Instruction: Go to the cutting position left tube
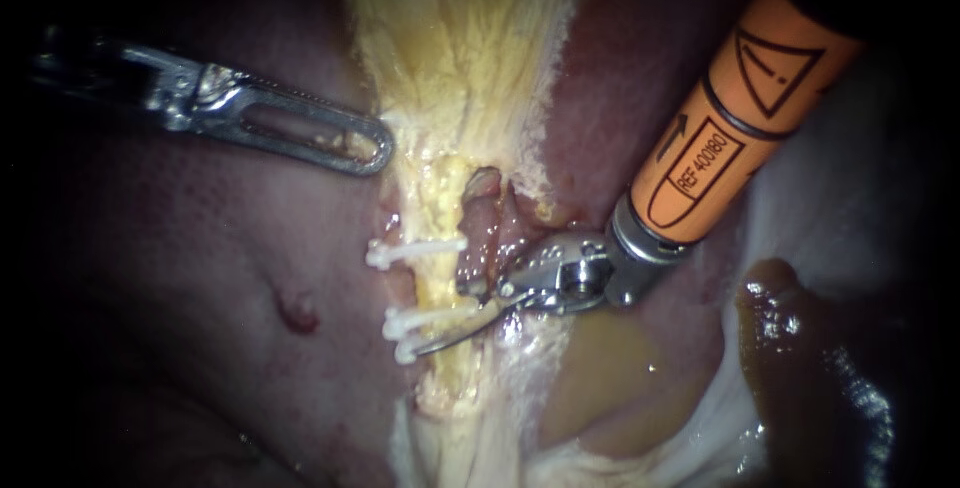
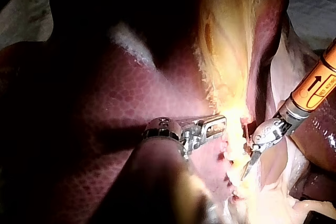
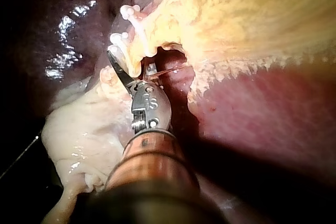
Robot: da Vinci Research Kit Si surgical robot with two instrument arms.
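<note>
In the endoscope view, my left instrument (image 1: 378, 153) comes in from 9 o'clock. Its slotted jaws are clenched on the near edge of the yellow tissue (image 1: 460, 48), a band running from 12 o'clock down to 6 o'clock. Below the instrument, toward 8 o'clock, lies the dark red liver (image 1: 180, 248), which carries a small red spot (image 1: 298, 313). Just right of that spot, near the centre, the left tube (image 1: 432, 286) runs inside the yellow band. One white clip (image 1: 415, 250) crosses it, and a pair of white clips (image 1: 410, 326) sits just below. A pinkish stump (image 1: 484, 188) stands at the tube's 1 o'clock side. My right instrument (image 1: 448, 320) enters from 2 o'clock, its shaft wrapped in an orange sleeve (image 1: 730, 118). Its blades stand apart and grip nothing. The long lower blade lies across the tube at the lower pair of clips, and the short upper blade sits at the tube's right edge. A pool of brown fluid (image 1: 600, 378) spreads toward 5 o'clock. In the left wrist view, the left instrument (image 2: 220, 123) meets the yellow tissue and the right instrument (image 2: 248, 170) points its blade just beside it. In the right wrist view, the right instrument (image 3: 116, 62) has one dark blade against the clips (image 3: 126, 24) ahead of it.
</note>
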